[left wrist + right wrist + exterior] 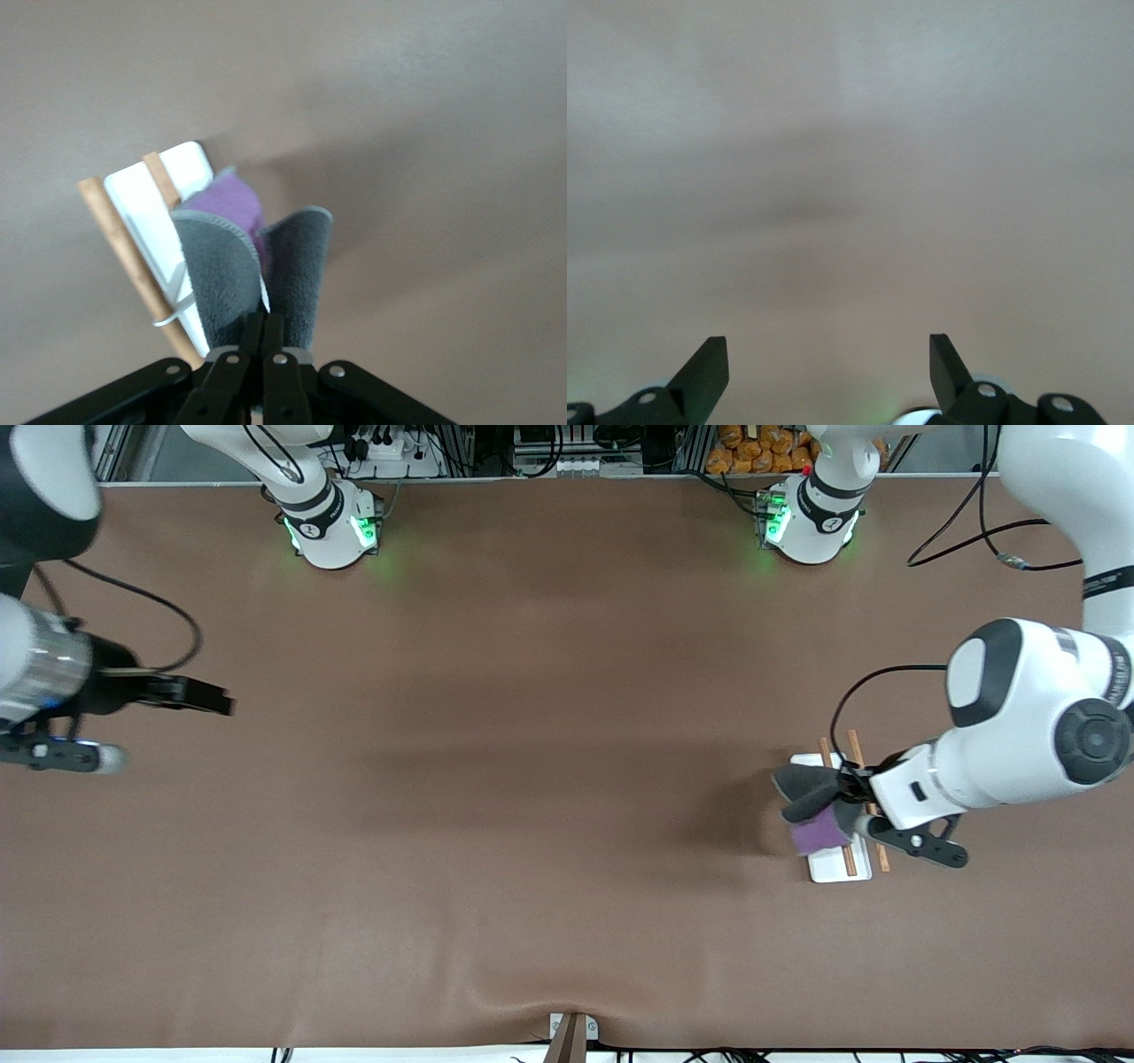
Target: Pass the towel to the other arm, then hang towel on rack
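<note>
My left gripper (846, 788) is shut on the towel (808, 795) and holds it bunched over the rack (837, 865). The towel's dark grey folds stick out past the fingers and its purple face (819, 831) hangs down onto the rack's white base. In the left wrist view my left gripper (264, 323) pinches the grey towel (297, 266) above the rack (146, 208), whose two brown rods run along the white plate. My right gripper (221, 701) is open and empty, moving over bare table at the right arm's end; the right wrist view shows its gripper (828, 354) with the fingers wide apart.
The brown table mat (532, 779) stretches between the two arms. The arm bases (332, 527) stand along the table's edge farthest from the front camera. A small bracket (571, 1032) sits at the table's nearest edge.
</note>
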